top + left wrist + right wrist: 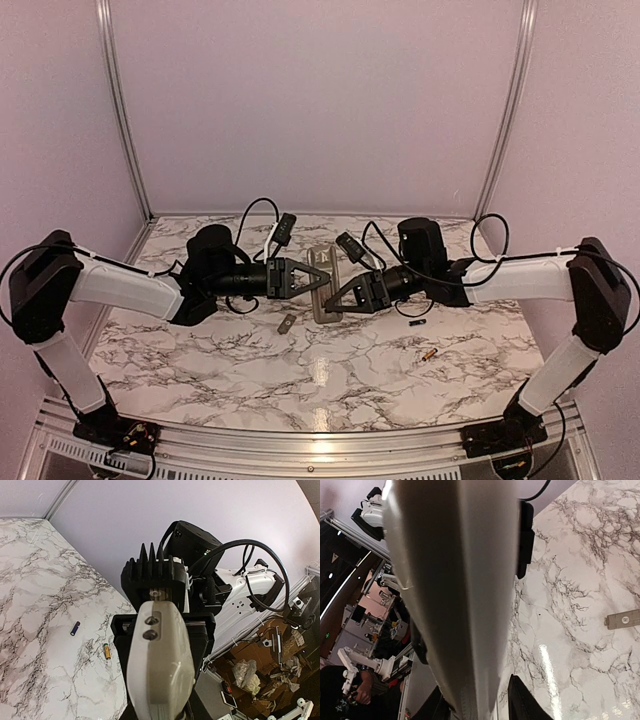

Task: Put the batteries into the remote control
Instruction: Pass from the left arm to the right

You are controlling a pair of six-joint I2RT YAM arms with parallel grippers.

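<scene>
While the remote (320, 283) is held, batteries (428, 355) and grey tab (285, 323) lie nearby.

so left arm (120, 290) and right arm (520, 275) both stretch in toward mid-frame, left gripper (297, 278) pinching the remote control (320, 270), right gripper (340, 293) nosed right up to it

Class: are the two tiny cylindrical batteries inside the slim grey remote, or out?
Out: the blackish battery and gold battery lie on the marble tabletop, apart from the remote.

No legible text on anything here.
</scene>
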